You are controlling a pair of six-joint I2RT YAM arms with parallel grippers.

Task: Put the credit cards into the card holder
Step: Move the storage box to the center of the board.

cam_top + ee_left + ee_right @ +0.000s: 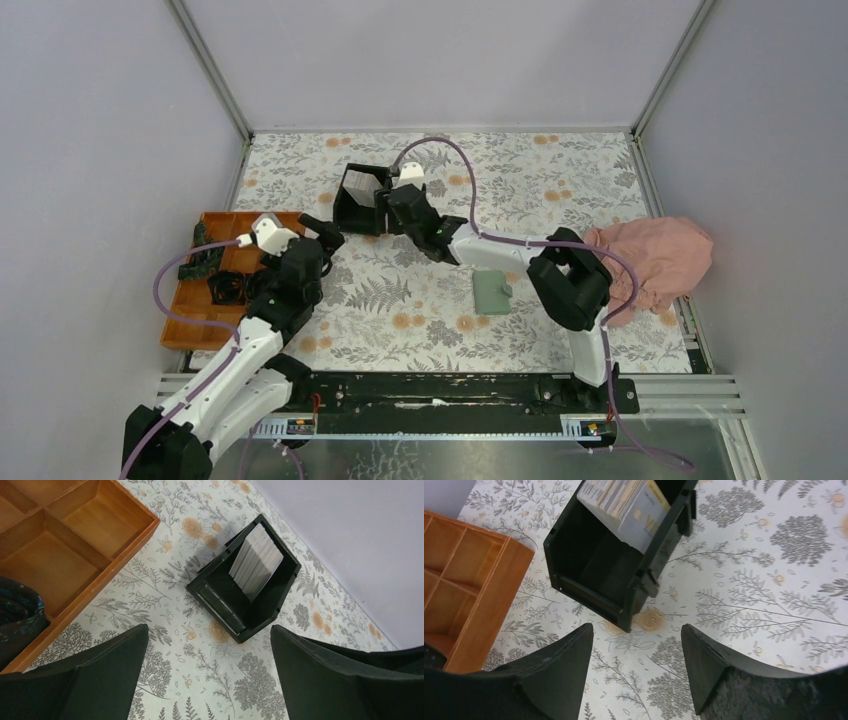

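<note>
We find the credit cards (624, 505) standing on edge in a leaning stack inside the black box (358, 200) at the far middle, just to the left of our right gripper (636, 630), which is spread and empty. Our left gripper (209, 630), also spread and empty, hangs further from the box, so the right one is nearer. The card holder (491, 292) lies flat, near right.
</note>
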